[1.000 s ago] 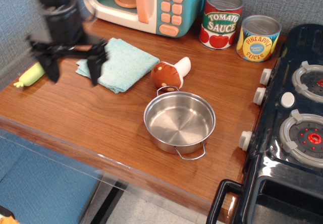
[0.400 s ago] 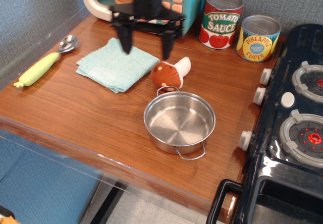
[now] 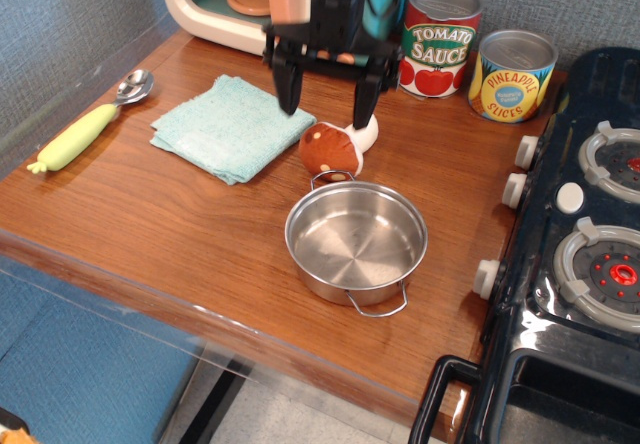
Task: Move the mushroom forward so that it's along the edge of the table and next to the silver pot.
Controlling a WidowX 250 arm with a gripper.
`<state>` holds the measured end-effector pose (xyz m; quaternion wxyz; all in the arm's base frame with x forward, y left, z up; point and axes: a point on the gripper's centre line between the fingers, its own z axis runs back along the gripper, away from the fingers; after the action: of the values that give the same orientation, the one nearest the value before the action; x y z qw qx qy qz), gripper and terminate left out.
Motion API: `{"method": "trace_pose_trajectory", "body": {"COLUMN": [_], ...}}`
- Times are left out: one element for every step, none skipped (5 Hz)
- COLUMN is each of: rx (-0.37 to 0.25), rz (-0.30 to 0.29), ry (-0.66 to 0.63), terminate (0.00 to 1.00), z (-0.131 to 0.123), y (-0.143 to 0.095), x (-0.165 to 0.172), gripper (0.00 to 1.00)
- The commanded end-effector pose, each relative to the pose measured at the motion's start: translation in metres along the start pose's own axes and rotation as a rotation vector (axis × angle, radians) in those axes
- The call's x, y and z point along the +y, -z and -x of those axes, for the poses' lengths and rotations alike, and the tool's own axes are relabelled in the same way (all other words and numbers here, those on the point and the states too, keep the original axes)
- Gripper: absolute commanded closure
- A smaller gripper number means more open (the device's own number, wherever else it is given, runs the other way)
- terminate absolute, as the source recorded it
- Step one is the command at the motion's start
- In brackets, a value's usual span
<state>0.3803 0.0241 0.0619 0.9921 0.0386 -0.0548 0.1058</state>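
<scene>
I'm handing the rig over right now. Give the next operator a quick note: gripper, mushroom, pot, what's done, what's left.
Gripper: open, empty, fingers pointing down just behind the mushroom.
Mushroom: lying on its side, cap toward the silver pot, stem toward the back, beside the teal cloth.
Silver pot: empty, upright, near the front edge of the table.
Done: nothing gripped yet.
Left: grasp the mushroom, bring it forward to the table edge, set it next to the pot.

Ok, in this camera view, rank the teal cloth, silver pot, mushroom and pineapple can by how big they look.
Largest to smallest:
1. silver pot
2. teal cloth
3. pineapple can
4. mushroom
</scene>
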Motion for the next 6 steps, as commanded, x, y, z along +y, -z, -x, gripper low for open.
{"method": "trace_pose_trajectory", "body": {"rx": [0.025,0.035,0.022,-0.056,-0.091,-0.072], "rz": [-0.041,-0.027,-0.012,0.039,0.083,0.085], "ry": [0.033,0.009,-0.008,-0.038,0.026,0.108], "terminate": [0.0,0.0,0.0,0.0,0.0,0.0], "z": [0.008,0.005,-0.002,-0.016,0.003,0.047], "y": [0.014,0.021,0.014,-0.021,-0.051,-0.06], "x": [-0.006,-0.005,-0.001,0.004,-0.001,-0.005], "gripper": [0.0,0.0,1.0,1.0,1.0,1.0]}}
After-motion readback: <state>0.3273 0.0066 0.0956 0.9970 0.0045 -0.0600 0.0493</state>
